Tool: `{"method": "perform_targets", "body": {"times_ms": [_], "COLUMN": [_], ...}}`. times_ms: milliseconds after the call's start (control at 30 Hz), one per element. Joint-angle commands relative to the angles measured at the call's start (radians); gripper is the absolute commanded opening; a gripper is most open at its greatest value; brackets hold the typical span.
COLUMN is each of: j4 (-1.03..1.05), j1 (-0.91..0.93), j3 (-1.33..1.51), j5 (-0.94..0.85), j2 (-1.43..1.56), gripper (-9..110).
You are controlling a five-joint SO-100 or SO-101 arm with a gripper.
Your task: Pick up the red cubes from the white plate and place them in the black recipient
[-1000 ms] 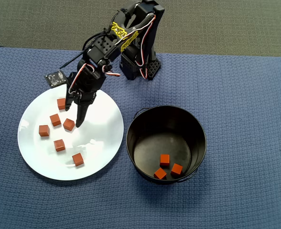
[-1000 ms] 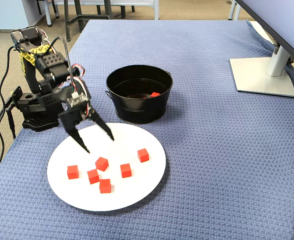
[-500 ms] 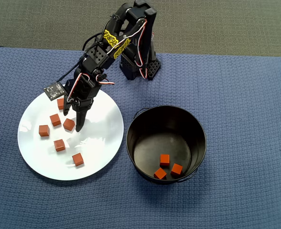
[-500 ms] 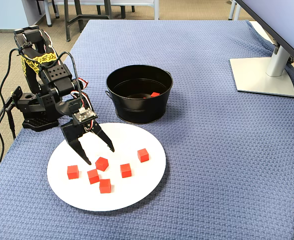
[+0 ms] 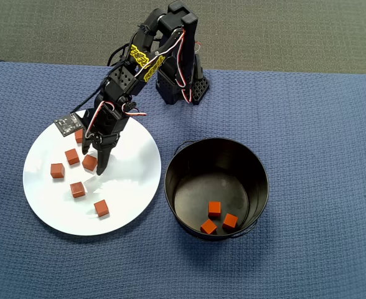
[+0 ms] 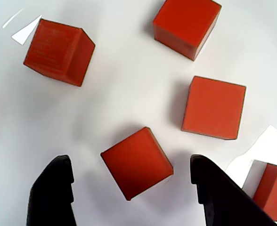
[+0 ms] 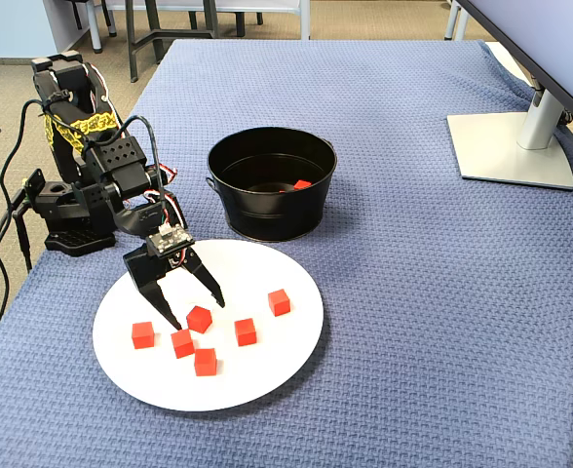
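Blue waffle-weave cloth (image 7: 413, 292) covers the table, edge to edge in the fixed view. Grey monitor stand (image 7: 515, 146) sits at the far right on the cloth, flat base, slanted neck. Dark screen edge (image 7: 535, 44) above it. Grey-green carpet (image 5: 282, 31) beyond the cloth in the overhead view. Chair legs (image 7: 150, 24) top left, fixed view.

Black arm (image 7: 111, 166) w/ yellow-black tape, red/white wires, black pointed gripper (image 7: 195, 313) fingers.

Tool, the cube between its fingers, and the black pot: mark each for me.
Tool (image 6: 131, 181): wrist view, gap midway between fingertips.
Cube between the fingers (image 6: 136, 162): wrist view, its top face.
Black pot (image 5: 258, 171): overhead view, right rim.
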Motion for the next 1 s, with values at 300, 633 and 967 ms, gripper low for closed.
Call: {"method": "perform_targets", "body": {"times_ms": [300,633,967], "j4": [-0.028,-0.04,-0.074], "j1": [-0.031,-0.035,-0.041], "j3": [-0.091,-0.044,-0.011], "j5": [0.037,0.029,0.052], "j2": [-0.025,-0.002,0.023], "gripper": [15,11,2]}}
